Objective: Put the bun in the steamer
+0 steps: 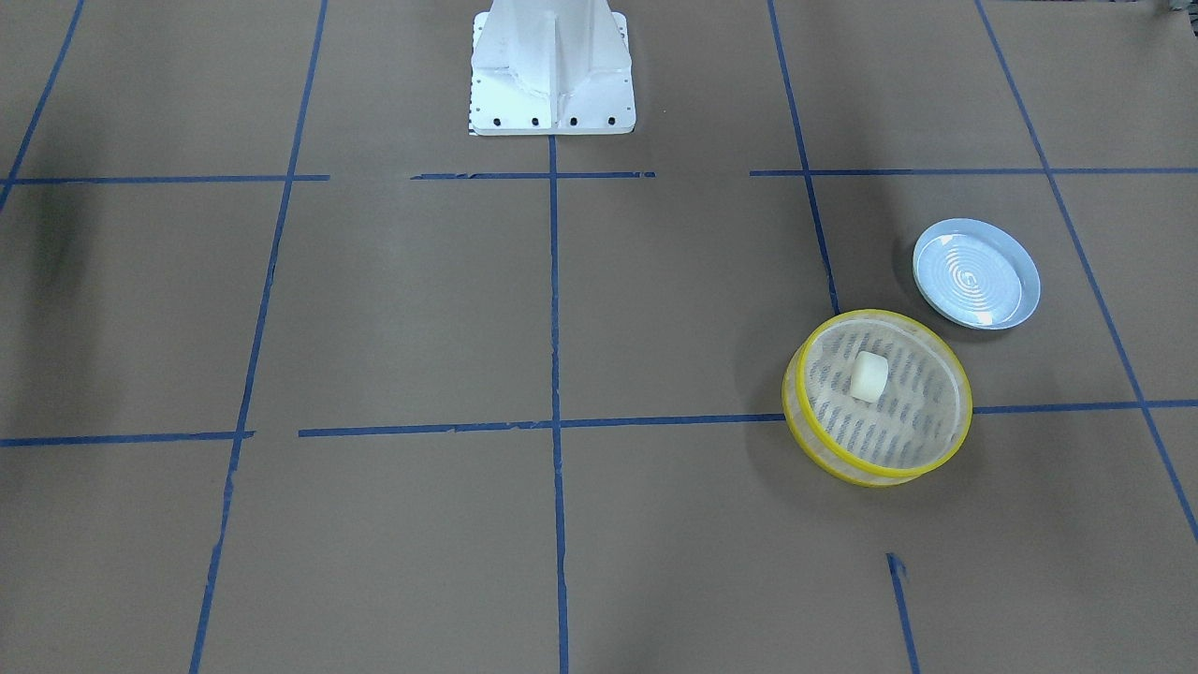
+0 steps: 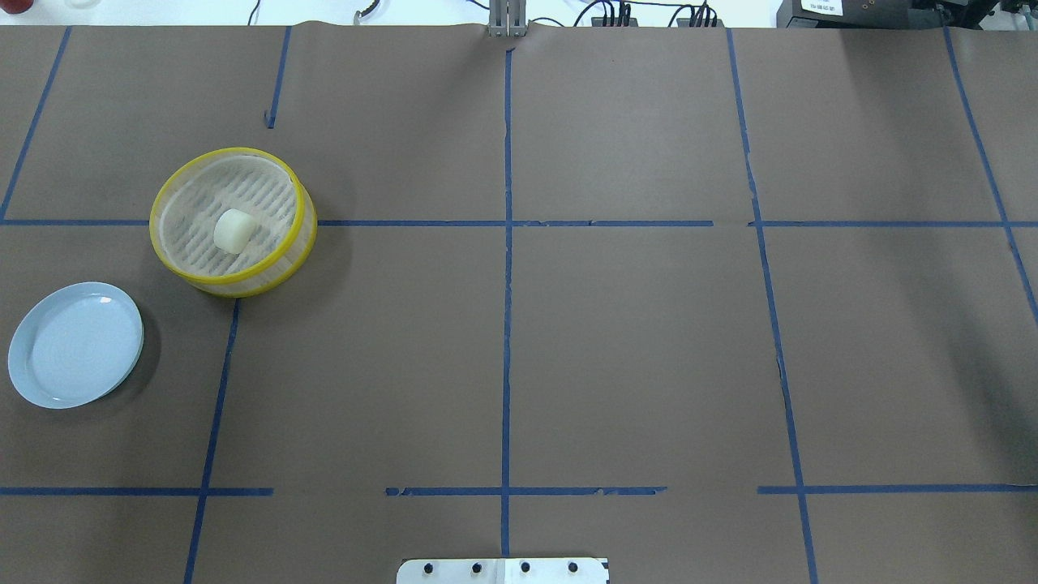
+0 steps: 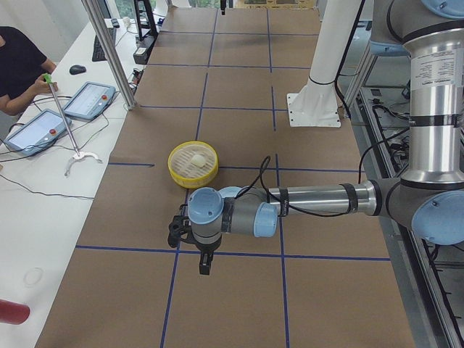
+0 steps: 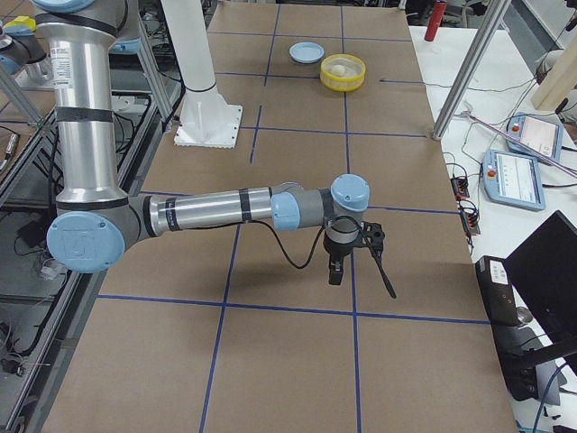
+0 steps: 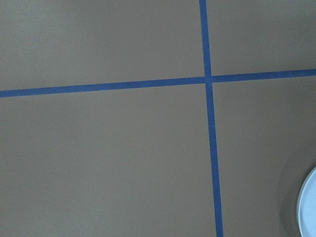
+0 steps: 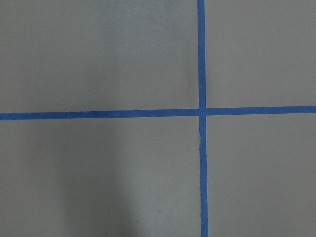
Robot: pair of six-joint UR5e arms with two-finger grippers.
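Note:
The cream-white bun point(image 1: 869, 376) lies on the mesh floor inside the yellow-rimmed steamer point(image 1: 789, 398). Both also show in the overhead view, the bun point(image 2: 233, 230) in the steamer point(image 2: 153, 227), on my left side of the table. My left gripper point(image 3: 190, 246) shows only in the exterior left view, high above the table, on the near side of the steamer point(image 3: 193, 174) and apart from it. My right gripper point(image 4: 361, 262) shows in the exterior right view, and its fingertips at the top edge of the exterior left view, far from the steamer point(image 4: 343, 81). I cannot tell whether either is open or shut.
An empty pale blue ridged plate point(image 2: 75, 345) sits beside the steamer, nearer my base; its edge point(image 5: 308, 207) shows in the left wrist view. Blue tape lines cross the brown table. The white robot base point(image 1: 552, 70) stands at mid-table. An operator point(image 3: 18, 69) sits by the table's side.

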